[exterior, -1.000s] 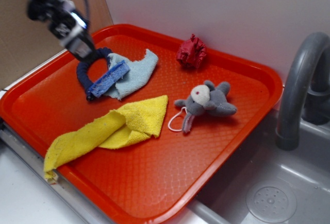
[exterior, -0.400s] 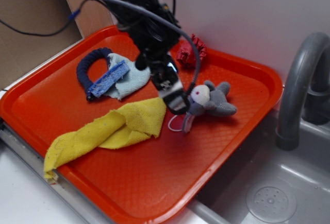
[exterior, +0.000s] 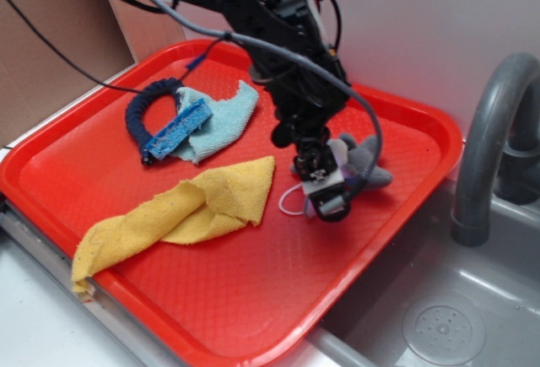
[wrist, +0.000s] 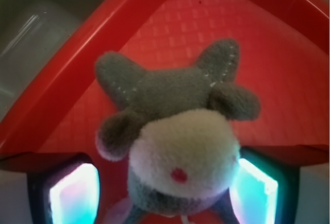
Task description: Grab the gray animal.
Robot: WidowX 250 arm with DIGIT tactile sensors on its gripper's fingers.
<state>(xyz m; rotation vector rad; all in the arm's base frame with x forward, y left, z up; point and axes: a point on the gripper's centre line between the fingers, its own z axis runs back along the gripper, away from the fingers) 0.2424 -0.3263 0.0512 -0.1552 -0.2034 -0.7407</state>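
Red tray by a sink. Open hand down around the gray animal, one finger each side. Reaching step done; next, squeeze shut and lift.

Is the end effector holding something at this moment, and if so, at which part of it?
It cannot be told for certain. The end effector is down over the gray animal, its fingers on either side of the head, but whether they press on it is unclear.
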